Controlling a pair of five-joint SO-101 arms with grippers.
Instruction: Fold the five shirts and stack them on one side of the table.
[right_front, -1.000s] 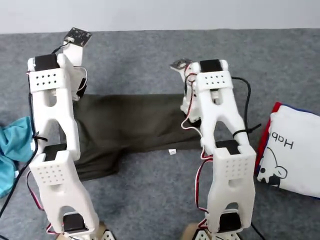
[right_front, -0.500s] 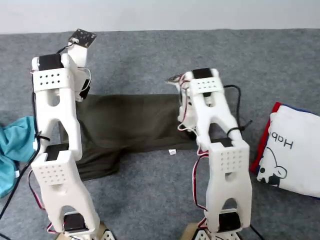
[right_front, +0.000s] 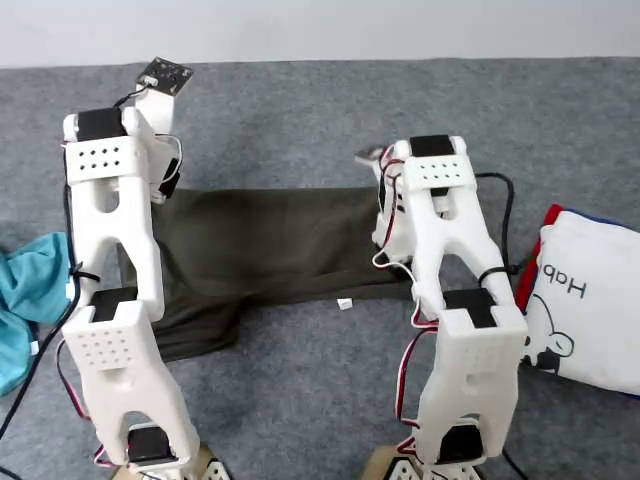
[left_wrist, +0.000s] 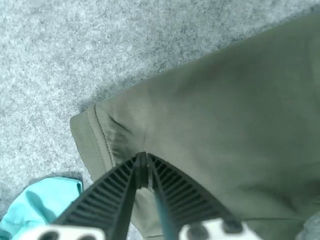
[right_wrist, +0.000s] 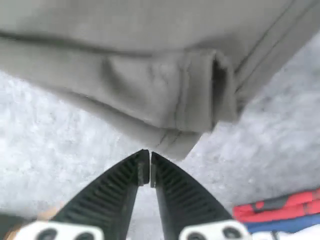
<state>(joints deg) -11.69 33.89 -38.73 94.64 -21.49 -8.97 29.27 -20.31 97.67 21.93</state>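
Observation:
An olive green shirt (right_front: 260, 245) lies spread flat across the middle of the grey felt table (right_front: 300, 110). My left gripper (left_wrist: 142, 162) is shut, its tips hovering over the olive shirt (left_wrist: 225, 110) beside a sleeve hem, at the shirt's far left corner. My right gripper (right_wrist: 145, 157) is shut just off the shirt's folded right edge (right_wrist: 190, 100), over bare felt, holding nothing. A crumpled teal shirt (right_front: 25, 290) lies at the table's left edge, with a bit of teal cloth (left_wrist: 35, 205) close to my left fingers. A folded white printed shirt (right_front: 590, 300) tops a stack at the right.
Red and blue folded cloth (right_wrist: 280, 207) sits under the white shirt in the right-hand stack. A small white tag (right_front: 344, 303) lies by the olive shirt's near edge. Bare felt stretches along the back and the front middle.
The right arm swung left over the shirt's right edge, then back right. The left arm shifted slightly early on and then held. The shirt has not moved.

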